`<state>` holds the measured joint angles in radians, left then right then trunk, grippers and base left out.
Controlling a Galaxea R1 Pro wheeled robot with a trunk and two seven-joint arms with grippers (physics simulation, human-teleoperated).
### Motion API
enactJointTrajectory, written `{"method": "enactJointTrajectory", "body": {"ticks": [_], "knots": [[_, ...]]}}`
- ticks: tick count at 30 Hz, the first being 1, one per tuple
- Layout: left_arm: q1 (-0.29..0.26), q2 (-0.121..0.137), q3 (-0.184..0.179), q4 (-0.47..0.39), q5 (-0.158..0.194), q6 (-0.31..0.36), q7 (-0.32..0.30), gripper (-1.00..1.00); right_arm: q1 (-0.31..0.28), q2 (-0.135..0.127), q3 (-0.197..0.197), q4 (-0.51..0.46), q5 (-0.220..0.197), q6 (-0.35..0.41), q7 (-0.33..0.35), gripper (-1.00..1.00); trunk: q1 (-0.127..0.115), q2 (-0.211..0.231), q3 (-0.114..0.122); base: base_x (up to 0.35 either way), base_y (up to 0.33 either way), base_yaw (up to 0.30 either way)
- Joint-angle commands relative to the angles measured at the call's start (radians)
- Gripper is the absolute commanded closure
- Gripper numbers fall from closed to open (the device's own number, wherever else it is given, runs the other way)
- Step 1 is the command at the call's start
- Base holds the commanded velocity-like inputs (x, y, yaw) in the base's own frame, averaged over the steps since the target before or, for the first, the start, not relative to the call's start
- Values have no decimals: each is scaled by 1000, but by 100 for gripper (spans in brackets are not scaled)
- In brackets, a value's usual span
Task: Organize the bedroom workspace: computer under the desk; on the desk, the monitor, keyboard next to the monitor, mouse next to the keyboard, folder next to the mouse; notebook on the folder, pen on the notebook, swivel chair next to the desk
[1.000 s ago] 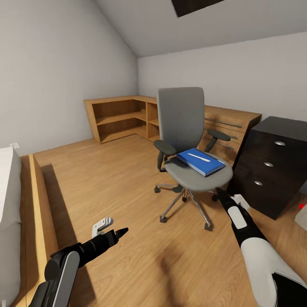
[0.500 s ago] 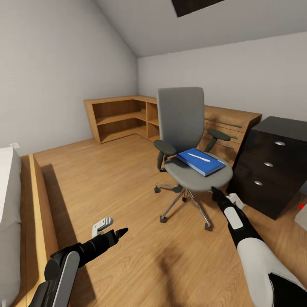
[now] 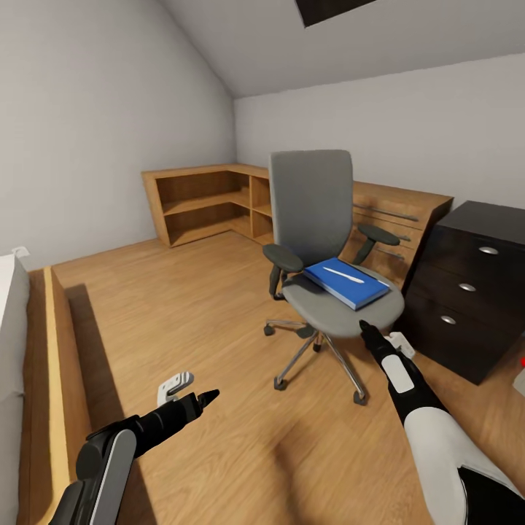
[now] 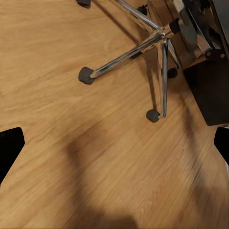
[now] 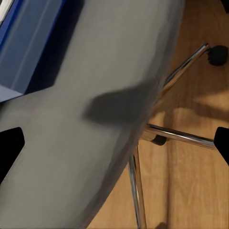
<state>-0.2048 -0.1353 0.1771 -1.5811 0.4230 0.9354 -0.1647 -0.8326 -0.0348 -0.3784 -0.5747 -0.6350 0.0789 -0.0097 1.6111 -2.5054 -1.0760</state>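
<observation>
R hand, black-tipped on a white forearm, is stretched toward the front edge of the grey upholstered swivel chair w/ black armrests and chrome star base; its tips are wide open, grasping nothing, and in the R wrist view the grey seat sits right in front w/ the chrome legs below. On that seat lies the thin flat bright blue folder w/ pale edges, and a short white-silver pen lies on top of it; no dark notebook can be made out between them. L hand hangs low over the light wooden floor, well apart from the chair, tips also wide open, empty; L wrist view looks down at the chair's chrome legs and castors. Just R of the chair stands the black drawer part of the bench w/ round silver knobs. Behind the chair, a light wooden corner shelf unit runs along the walls.
</observation>
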Motion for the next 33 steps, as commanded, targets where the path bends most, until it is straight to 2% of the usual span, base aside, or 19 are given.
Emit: {"method": "enactJointTrajectory", "body": {"ticks": [1, 11, 33], "knots": [[-1, -1, 3, 0, -7, 6, -10, -100, 0, 0, -2, -2, -8, 6, -1, -100, 0, 0, -1, 85, 0, 0], [-1, -1, 2, 0, -7, 6, -10, -100, 0, -2, -2, -2, -6, 5, -1, -100, 0, 0, -1, 99, 0, 0], [-1, -1, 2, 0, -7, 6, -10, -100, 0, -2, -2, -2, -3, 5, -1, -100, 0, 0, -1, 296, 0, 0]]}}
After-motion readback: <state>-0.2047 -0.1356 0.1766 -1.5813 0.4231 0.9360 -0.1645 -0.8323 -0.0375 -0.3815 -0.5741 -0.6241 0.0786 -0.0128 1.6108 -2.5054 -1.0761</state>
